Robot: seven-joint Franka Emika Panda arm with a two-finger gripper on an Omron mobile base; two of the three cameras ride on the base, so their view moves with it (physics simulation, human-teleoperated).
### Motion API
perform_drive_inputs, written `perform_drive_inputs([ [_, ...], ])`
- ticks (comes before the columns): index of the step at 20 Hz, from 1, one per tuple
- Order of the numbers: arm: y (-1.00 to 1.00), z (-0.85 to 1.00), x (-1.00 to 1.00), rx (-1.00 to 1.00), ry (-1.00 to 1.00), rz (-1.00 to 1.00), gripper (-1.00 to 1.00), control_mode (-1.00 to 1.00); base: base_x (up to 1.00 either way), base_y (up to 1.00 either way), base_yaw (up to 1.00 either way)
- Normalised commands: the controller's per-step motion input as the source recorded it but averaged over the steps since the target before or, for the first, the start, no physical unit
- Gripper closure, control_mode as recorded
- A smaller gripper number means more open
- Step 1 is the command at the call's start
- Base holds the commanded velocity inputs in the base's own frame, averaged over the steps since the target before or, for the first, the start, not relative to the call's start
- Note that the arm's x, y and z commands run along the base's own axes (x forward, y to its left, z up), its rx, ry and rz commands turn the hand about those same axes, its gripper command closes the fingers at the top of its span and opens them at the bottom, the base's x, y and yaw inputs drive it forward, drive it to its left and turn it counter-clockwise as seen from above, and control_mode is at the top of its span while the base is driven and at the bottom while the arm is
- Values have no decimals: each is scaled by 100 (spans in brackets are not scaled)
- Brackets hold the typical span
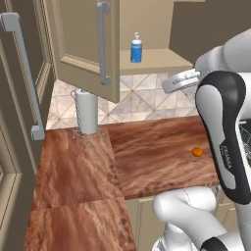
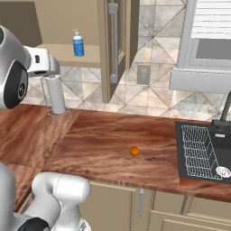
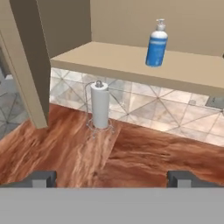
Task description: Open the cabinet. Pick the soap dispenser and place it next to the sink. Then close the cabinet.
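I'm lining the gripper (image 3: 111, 177), fingers spread wide and empty, toward the soap dispenser (image 3: 156, 43), its blue body still up and to the right of where I'm pointing.

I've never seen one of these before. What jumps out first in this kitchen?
The wall cabinet stands open, and a small blue soap dispenser with a white pump stands alone on its shelf. Below, a white paper towel roll on a wire stand sits on the wooden counter, with a tiny orange ball farther out.
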Motion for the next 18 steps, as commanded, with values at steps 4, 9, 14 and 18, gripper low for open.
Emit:
perform_drive_inputs([
  [4, 0, 0, 49, 0, -5, -8, -100, -100, 0, 0, 0],
  [9, 0, 22, 38, 2, 0, -10, -100, -100, 0, 0, 0],
  [14, 0, 21, 51, 4, 1, -10, -100, -100, 0, 0, 0],
  [18, 0, 17, 50, 8, 1, -10, -100, -100, 0, 0, 0],
])
